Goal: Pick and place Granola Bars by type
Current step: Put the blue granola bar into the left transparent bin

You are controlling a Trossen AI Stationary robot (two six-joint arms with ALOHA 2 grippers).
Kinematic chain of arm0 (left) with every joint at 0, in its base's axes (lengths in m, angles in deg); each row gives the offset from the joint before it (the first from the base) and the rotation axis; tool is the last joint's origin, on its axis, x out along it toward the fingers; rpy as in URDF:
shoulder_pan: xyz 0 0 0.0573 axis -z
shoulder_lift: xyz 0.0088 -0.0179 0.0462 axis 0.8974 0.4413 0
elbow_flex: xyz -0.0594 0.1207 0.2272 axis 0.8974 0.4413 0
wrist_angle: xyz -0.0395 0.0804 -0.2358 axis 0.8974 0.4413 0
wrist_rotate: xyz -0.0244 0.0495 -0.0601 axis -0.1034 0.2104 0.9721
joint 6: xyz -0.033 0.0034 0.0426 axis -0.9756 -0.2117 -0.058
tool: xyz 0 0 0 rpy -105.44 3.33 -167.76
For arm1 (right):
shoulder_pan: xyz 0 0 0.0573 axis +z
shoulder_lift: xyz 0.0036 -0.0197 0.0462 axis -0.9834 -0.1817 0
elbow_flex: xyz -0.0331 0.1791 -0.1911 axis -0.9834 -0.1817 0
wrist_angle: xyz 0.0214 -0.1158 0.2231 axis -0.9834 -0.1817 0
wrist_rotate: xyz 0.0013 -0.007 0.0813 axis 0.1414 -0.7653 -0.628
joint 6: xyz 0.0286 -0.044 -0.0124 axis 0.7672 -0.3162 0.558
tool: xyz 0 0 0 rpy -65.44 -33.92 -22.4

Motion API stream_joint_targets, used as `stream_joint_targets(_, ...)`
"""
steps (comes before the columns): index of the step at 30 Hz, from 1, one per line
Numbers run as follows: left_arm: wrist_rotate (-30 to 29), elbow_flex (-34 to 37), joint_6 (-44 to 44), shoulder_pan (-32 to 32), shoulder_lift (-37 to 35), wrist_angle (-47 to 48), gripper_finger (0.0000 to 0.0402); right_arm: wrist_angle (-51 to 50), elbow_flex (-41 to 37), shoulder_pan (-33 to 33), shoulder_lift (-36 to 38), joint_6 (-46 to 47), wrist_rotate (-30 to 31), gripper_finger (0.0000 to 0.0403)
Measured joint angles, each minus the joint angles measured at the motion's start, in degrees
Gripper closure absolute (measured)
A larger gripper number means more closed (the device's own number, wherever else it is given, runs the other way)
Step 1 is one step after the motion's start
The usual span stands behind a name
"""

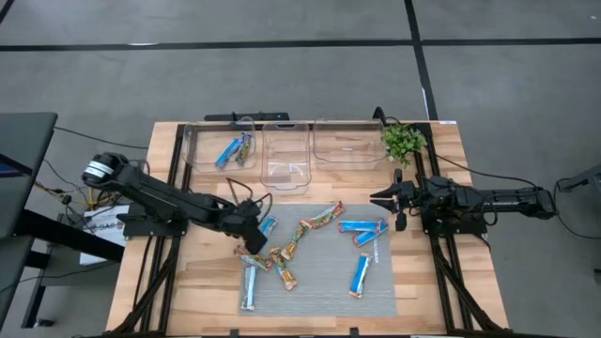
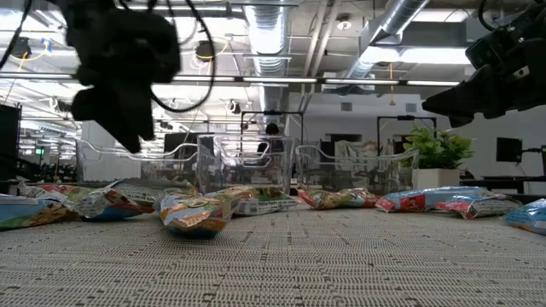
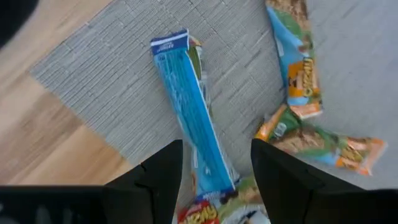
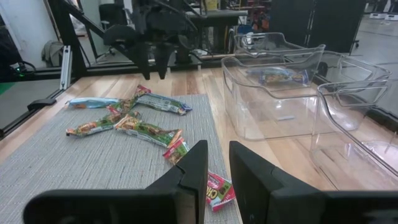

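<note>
the left gripper (image 1: 255, 241) hovered over a blue bar (image 3: 193, 118), fingers wide — probably to straddle it. the right gripper (image 1: 380, 199) waited near the bins (image 1: 286, 155), fingers narrow and empty.

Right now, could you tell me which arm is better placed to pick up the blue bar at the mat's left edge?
Left. The left gripper hovers open right above that blue bar, its fingers straddling it. The right gripper sits across the mat near the red-ended bars.

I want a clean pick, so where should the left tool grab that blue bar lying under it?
Grip the blue bar across its narrow middle, coming straight down; it lies flat on the mat, and the left tool hangs open over its near end.
</note>
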Motion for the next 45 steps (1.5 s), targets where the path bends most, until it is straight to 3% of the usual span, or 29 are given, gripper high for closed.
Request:
stream_joint_targets(12,2.5,-11.6,3.5,-3.8,15.2,7.7,0.0219,-0.2,0.1,0.0,0.0,0.0,0.0,0.0344)
stream_joint_targets(29,4.1,-12.6,-2.2,-5.3,16.0,10.5,0.0219,-0.3,0.3,0.0,0.0,0.0,0.0,0.0344)
stream_joint_targets(36,8.3,-12.6,-1.6,-5.3,20.8,8.0,0.0219,-0.2,0.3,0.0,0.0,0.0,0.0,0.0344)
stream_joint_targets(45,8.2,-12.6,-0.3,-5.2,22.3,7.7,0.0222,-0.2,0.4,0.0,0.0,0.0,0.0,0.0344)
